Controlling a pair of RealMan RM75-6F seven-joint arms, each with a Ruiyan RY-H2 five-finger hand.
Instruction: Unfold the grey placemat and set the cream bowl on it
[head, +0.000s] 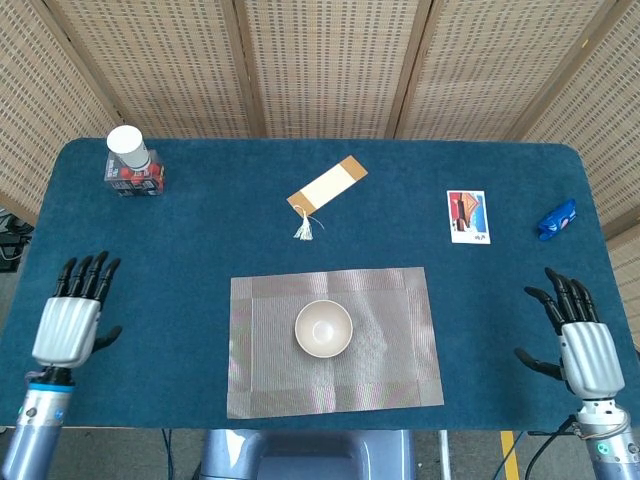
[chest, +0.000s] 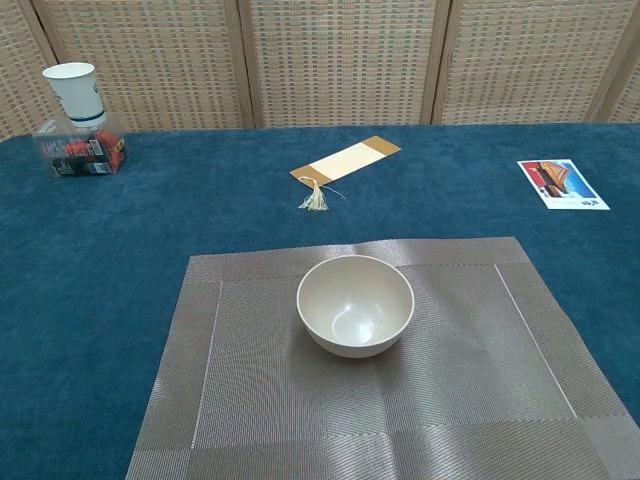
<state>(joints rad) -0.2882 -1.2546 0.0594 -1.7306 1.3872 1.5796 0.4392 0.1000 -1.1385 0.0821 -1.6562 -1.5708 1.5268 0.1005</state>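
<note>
- Bowl (head: 323, 328) sits upright mid-placemat (head: 400, 340), near edge of the table (head: 200, 230); looks done.
- Bowl's probably light, rigid, slick, so grab its rim.
- Left hand (head: 68, 325) and right hand (head: 583, 348): fingers spread, holding nothing.

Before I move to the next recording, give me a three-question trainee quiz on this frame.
1. True or false: the cream bowl sits on the unfolded grey placemat.
2. Which hand touches the bowl? A) left hand B) right hand C) neither
3. Fill in: the paper cup stands on a small ____ at the table's far left corner.

Key: 1 true; 2 C, both are open at the table's edges; 3 box.
</note>
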